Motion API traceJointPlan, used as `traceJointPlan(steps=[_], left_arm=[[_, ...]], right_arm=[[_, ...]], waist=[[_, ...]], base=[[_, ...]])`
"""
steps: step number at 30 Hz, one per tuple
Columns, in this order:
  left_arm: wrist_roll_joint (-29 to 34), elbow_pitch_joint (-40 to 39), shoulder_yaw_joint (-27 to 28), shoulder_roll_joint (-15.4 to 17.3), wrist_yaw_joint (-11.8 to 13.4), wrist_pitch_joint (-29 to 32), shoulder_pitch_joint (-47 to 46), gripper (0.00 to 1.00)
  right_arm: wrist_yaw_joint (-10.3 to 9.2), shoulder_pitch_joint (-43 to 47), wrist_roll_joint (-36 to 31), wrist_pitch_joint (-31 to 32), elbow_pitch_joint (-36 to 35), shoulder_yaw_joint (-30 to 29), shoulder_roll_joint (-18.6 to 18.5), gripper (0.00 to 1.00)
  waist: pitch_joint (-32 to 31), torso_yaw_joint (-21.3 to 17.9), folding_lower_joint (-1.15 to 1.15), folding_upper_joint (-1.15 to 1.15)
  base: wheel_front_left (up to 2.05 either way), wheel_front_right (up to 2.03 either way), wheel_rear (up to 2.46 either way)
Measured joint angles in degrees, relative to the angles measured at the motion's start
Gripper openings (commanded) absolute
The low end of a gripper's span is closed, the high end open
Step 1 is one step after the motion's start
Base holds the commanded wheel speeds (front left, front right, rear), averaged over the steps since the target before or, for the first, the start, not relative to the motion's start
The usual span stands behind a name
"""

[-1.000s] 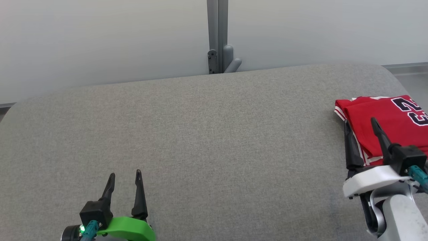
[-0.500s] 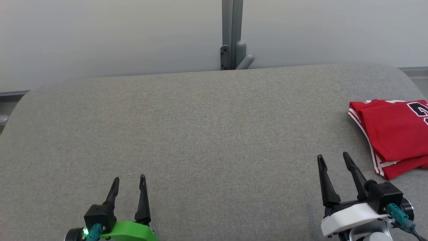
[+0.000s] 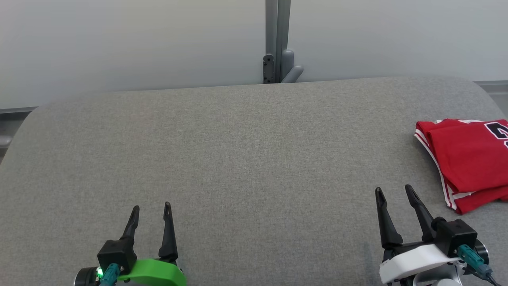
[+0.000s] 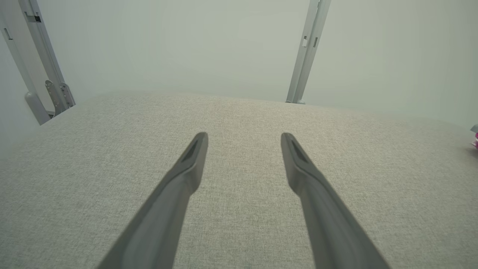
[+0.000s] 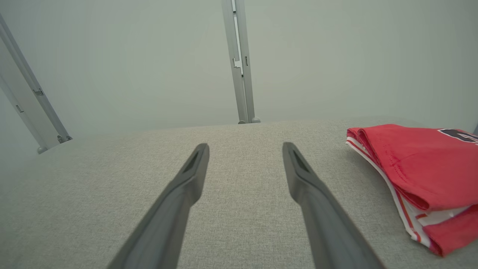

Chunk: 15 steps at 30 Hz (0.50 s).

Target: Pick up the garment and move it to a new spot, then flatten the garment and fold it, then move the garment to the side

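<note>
- Garment [image 3: 468,159]: a red item with white striped trim and a black numeral cut off by the frame edge. It is folded into a compact stack and lies flat on the right side of the bench [image 3: 246,159], at the right border of the head view.
- Garment, right wrist view [image 5: 410,164]: it lies to the right of the fingers and apart from them. The folded layers show as red bands with white edging along the near side.
- Right end effector [image 3: 393,189]: released, with its two dark fingers spread and nothing between them. It sits at the lower right of the head view, near the garment's closest corner but not touching it. The right wrist view [image 5: 245,145] shows grey bench fabric in the gap between the fingers.
- Left end effector [image 3: 151,206]: released and holding nothing. It sits at the lower left of the head view, well apart from the garment. The left wrist view [image 4: 243,135] confirms the gap between its fingers.
- Contact with the bench: neither set of fingertips touches the fabric.
- Bench: covered in grey woven fabric, with rounded far corners.
- Backdrop: a pale wall [image 3: 119,39], with a grey upright post [image 3: 277,39] and bracket behind the far edge of the bench.
</note>
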Motion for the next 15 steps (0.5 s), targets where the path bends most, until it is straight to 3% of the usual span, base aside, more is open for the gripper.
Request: traceJointPlan(steps=[14, 15], left_arm=[[-0.43, 0.49, 0.27, -0.15, 0.40, 0.00, 0.13, 1.00], [-0.41, 0.97, 0.22, -0.18, 0.41, 0.11, 0.20, 0.00]], right_arm=[[0.00, 0.02, -0.16, -0.01, -0.59, -0.65, 0.00, 1.00], [0.01, 0.05, -0.14, 0.02, -0.11, -0.60, 0.02, 0.00]], waist=[[-0.27, -0.01, 0.00, 0.00], [-0.27, -0.01, 0.00, 0.00]], base=[[0.00, 0.00, 0.00], [0.00, 0.00, 0.00]])
